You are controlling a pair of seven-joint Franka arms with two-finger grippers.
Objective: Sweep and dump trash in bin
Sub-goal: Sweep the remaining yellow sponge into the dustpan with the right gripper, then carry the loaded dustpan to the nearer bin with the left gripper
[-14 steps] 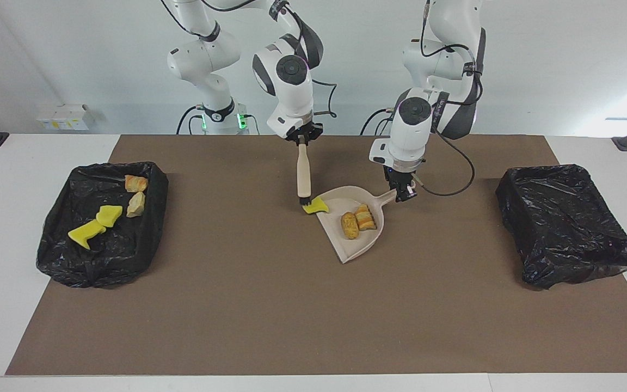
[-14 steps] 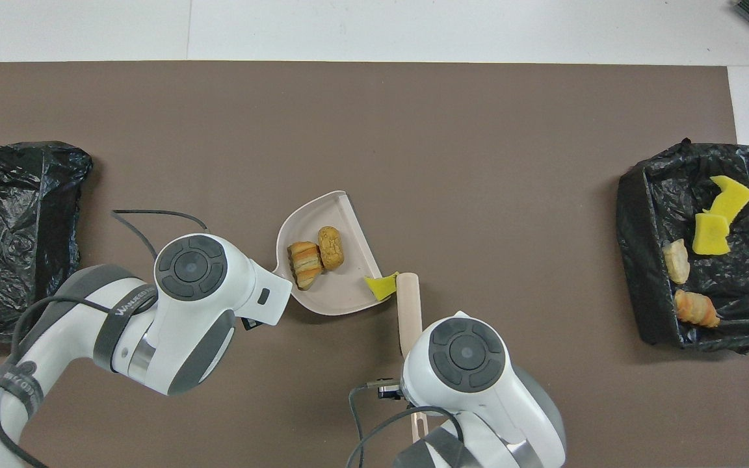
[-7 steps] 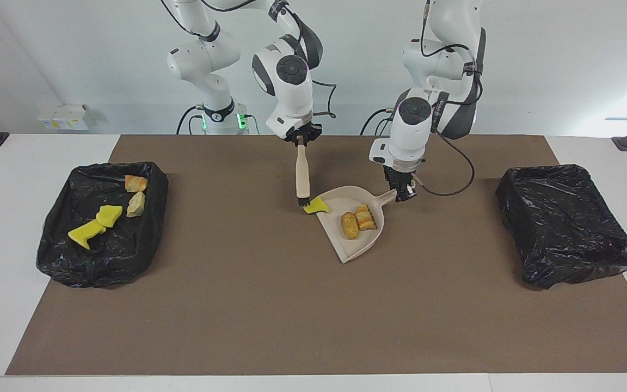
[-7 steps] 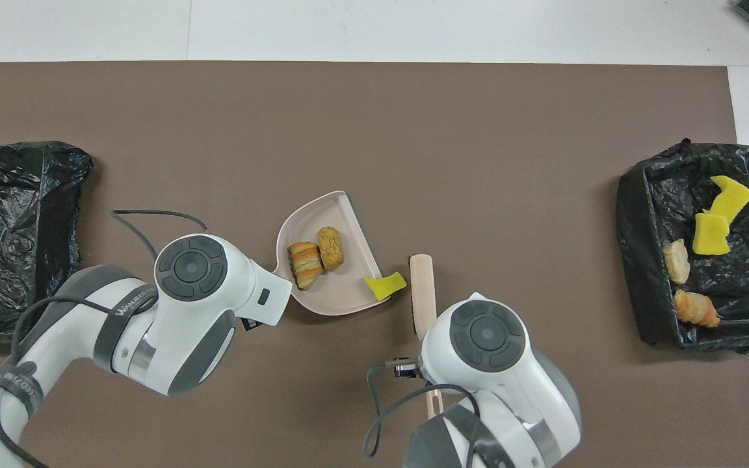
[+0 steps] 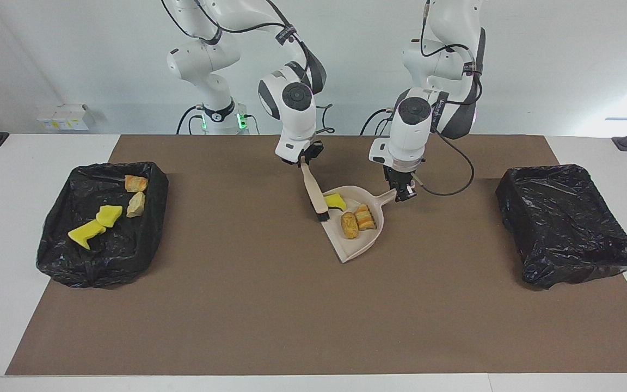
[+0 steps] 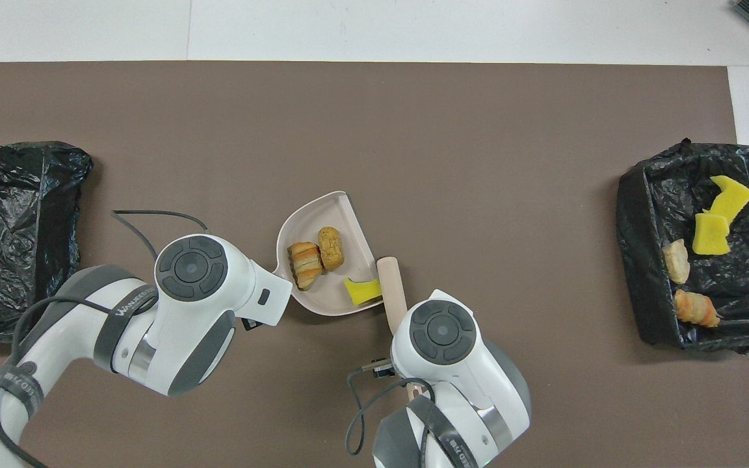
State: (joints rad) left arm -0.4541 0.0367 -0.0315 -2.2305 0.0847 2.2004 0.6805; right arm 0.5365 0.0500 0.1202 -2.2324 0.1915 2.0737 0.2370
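Three scraps of trash now lie in the beige dustpan [image 5: 358, 231] at mid-table: a yellow sponge piece [image 5: 336, 201] just inside its open edge, and two orange-brown lumps [image 5: 358, 221] deeper in, toward the handle. The right gripper [image 5: 305, 158] is clamped on the handle of a small brush [image 5: 314, 191], which slants down so that its dark bristles meet the mat at the pan's lip, apparently to push the sponge piece in and block its way out. The left gripper [image 5: 404, 191] is closed on the dustpan handle [image 5: 387, 198], pinning the pan flat on the brown mat [image 5: 270, 305], presumably so it does not slide under the brush. Two bins lined with black bags stand at the table's ends. The bin at the right arm's end [image 5: 68, 267] holds four scraps: two yellow sponge pieces [image 5: 96, 224] and two tan lumps [image 5: 136, 194]. The bin at the left arm's end [image 5: 569, 228] shows no scraps. That makes seven scraps in all, none loose on the mat, so lifting and tipping the pan looks to be next.
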